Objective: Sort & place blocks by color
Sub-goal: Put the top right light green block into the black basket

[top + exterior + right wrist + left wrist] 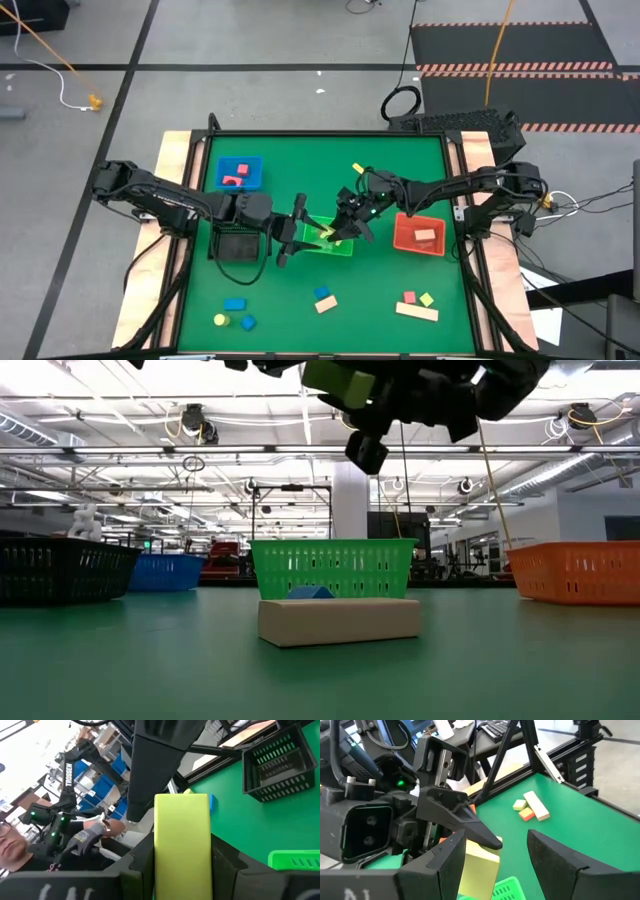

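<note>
While gripping a yellow block point(181, 845), right gripper point(340, 232) overhangs green bin point(340, 246)

Bright, even light is coming from ceiling strip lamps that are showing in rows across the low view, and they are blowing out to white near the top. The green table point(400, 180) is lying evenly lit from above, with only soft, short shadows under the arms. In the low view the tan block point(338, 621) up front is looking slightly soft while the room behind is staying fairly crisp. In the right wrist view the yellow block point(181, 845) is filling the foreground, blurred, and the background is tilting and washing out.
</note>
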`<action>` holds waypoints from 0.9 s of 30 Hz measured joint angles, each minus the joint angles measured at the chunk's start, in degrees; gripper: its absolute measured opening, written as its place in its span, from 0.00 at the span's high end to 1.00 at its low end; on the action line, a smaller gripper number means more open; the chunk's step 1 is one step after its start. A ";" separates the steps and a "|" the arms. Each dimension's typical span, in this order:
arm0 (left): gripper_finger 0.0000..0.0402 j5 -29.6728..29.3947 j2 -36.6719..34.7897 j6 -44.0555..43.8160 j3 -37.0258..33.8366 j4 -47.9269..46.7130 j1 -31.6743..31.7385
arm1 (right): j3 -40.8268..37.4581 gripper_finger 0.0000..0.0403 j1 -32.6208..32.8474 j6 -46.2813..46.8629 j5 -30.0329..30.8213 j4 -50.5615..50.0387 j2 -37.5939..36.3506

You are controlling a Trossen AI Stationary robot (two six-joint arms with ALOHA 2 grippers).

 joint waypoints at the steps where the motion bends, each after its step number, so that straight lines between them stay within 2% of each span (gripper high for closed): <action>1: 0.47 0.23 0.47 -0.25 0.02 0.30 0.02 | 0.30 0.72 0.00 -0.15 -0.10 -0.42 -0.02; 12: 0.47 -0.63 1.66 -0.48 -0.13 1.66 0.33 | 0.97 0.72 2.71 -2.15 0.00 -0.13 -0.31; 27: 0.47 -0.38 1.51 -0.69 -0.09 1.70 0.18 | 0.86 0.72 3.01 -2.12 0.18 -0.49 -0.13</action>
